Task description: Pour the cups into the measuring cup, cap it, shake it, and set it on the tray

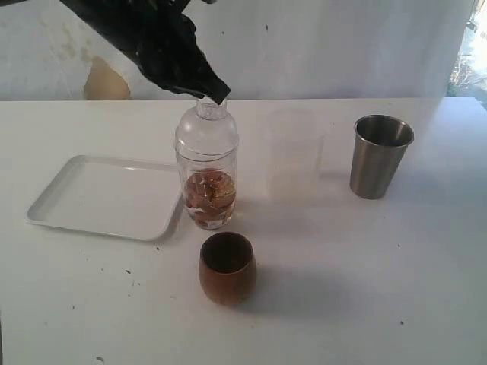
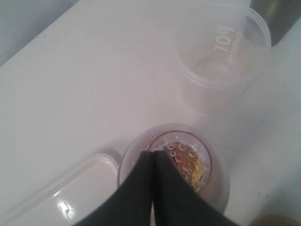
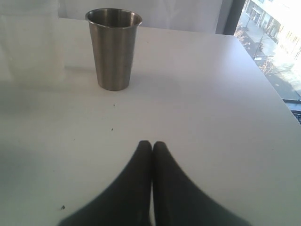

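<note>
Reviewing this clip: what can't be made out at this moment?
1. Exterior view: the left gripper covers the top of the domed lid on the measuring cup; contact is unclear.
2. Steel tumbler: its wall hides the bottom in exterior and right wrist views.
3. Wooden cup: inside too dark in the exterior view.
4. Right gripper: outside the exterior view.

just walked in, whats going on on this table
The left gripper, shut, is at the top of the cap on the measuring cup. The measuring cup holds brownish contents and stands beside the tray, not on it. The wooden cup and steel tumbler stand upright on the table. The right gripper, shut and holding nothing, is over bare table short of the tumbler.
</note>
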{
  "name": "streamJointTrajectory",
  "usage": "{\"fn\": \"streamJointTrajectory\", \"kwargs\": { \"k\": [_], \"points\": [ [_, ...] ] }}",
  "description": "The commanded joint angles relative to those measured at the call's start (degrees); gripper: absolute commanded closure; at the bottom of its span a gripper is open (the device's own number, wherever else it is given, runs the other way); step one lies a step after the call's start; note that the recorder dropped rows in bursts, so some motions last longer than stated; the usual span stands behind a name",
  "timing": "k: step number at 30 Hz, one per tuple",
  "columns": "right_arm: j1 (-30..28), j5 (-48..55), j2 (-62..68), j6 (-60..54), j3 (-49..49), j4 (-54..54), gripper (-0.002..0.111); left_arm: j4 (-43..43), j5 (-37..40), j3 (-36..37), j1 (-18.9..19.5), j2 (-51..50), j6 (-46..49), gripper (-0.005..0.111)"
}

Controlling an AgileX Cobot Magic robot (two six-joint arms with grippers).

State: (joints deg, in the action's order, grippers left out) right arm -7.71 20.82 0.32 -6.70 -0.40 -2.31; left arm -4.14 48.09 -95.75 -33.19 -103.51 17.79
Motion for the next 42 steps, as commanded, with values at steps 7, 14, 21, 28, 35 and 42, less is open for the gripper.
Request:
{"fn": "streamJointTrajectory", "kwargs": {
  "k": [7,14,21,28,35,42],
  "points": [
    [-0.4,-0.7,-0.3,0.1,0.4,0.2,0.108,0.4,1.4,2.4,-0.1,0.9,-1.3,0.107],
    [-0.4,-0.7,-0.3,1.0,0.4,0.2,0.108,-1.6,-4.6,2.4,-0.1,3.8,-1.2,0.067],
    [-0.4,-0.8,-0.3,2.0,0.4,0.2,0.108,-6.7,-1.1,2.4,-0.1,4.0,3.6,0.03],
    [-0.4,-0.8,-0.3,2.0,0.4,0.2,0.108,-7.7,-1.7,3.4,-0.2,-0.1,5.5,0.038],
    [-0.4,-0.8,-0.3,2.0,0.4,0.2,0.108,-7.3,-3.3,3.4,-0.2,0.1,5.5,0.09],
    [-0.4,-0.8,-0.3,2.0,0.4,0.2,0.108,-7.3,-3.9,3.1,-0.2,0.2,6.3,0.107]
  ]
}}
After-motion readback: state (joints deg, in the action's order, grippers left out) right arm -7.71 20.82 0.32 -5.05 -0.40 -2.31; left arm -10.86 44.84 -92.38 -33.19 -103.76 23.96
